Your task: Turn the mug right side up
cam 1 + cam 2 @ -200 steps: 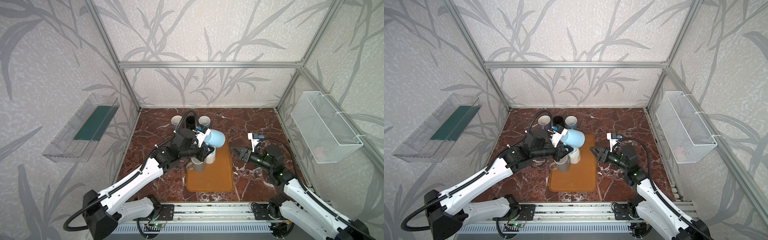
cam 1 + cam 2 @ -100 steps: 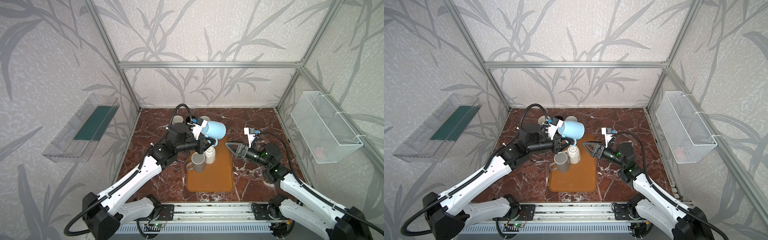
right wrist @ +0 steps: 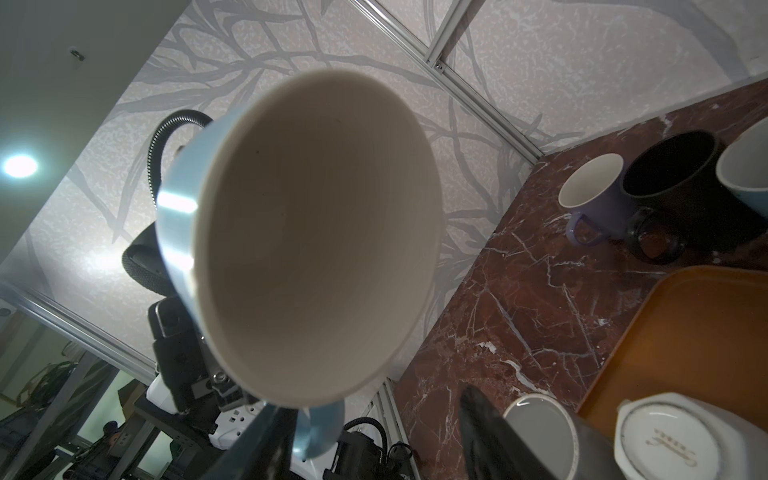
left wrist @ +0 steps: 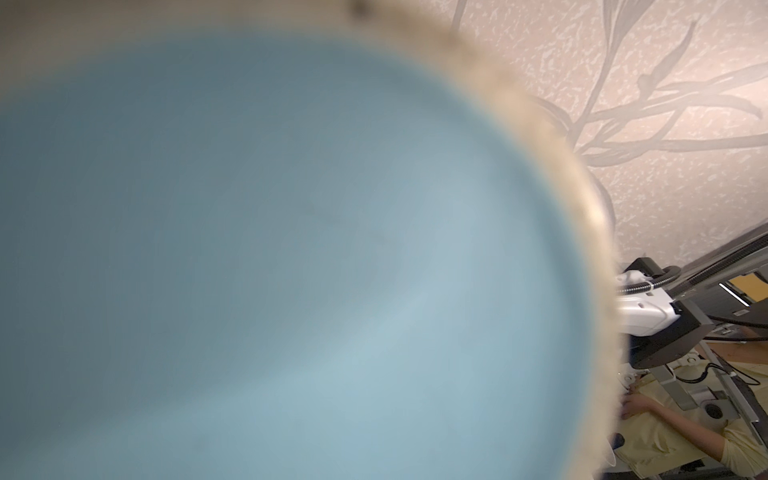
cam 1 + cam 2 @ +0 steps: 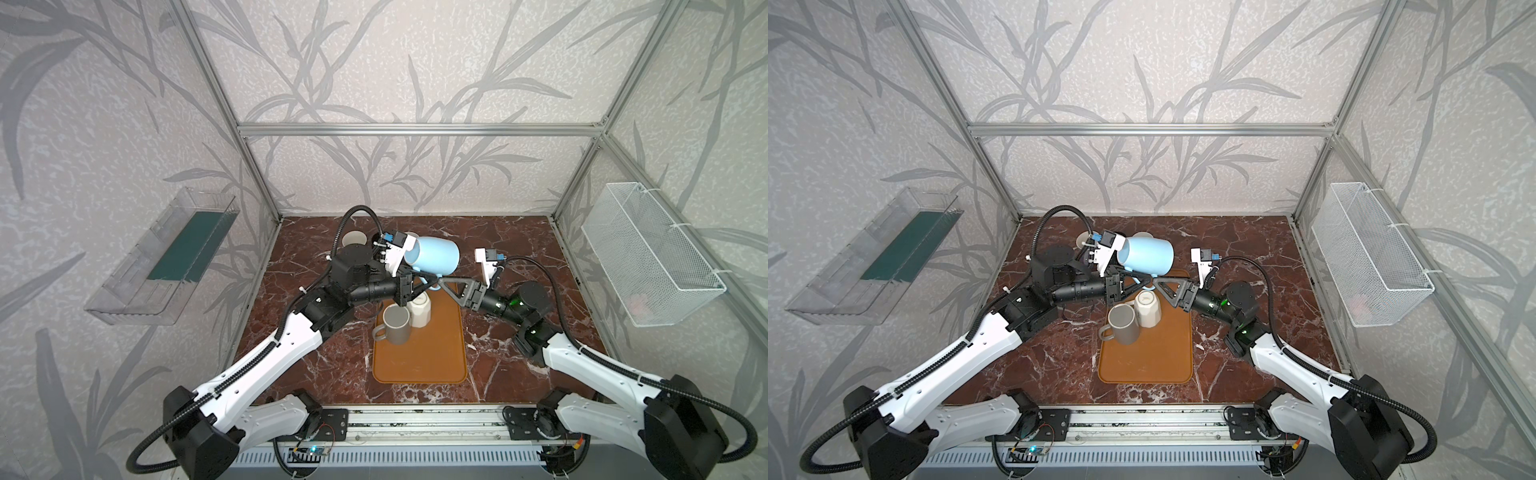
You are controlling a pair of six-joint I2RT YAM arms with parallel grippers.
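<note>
A light blue mug (image 5: 436, 255) (image 5: 1148, 257) hangs on its side in the air over the far end of the orange tray (image 5: 419, 361), its mouth turned towards the right arm. My left gripper (image 5: 417, 284) (image 5: 1131, 284) is shut on its handle from the left. The mug's blue base (image 4: 291, 249) fills the left wrist view and hides the jaws there. My right gripper (image 5: 451, 286) (image 5: 1160, 286) (image 3: 374, 440) stands open just right of the handle. In the right wrist view the cream inside of the mug (image 3: 316, 232) faces the camera, with the handle low between the fingers.
On the tray stand a grey mug (image 5: 397, 324), mouth up, and a white mug (image 5: 419, 311), base up. A purple mug (image 3: 594, 195), a black mug (image 3: 669, 174) and another blue one stand at the back. A wire basket (image 5: 648, 257) hangs on the right wall, a clear bin (image 5: 166, 257) on the left.
The left arm has raised the blue mug. The right gripper has moved left, up to the mug's handle, with its jaws wider apart.
</note>
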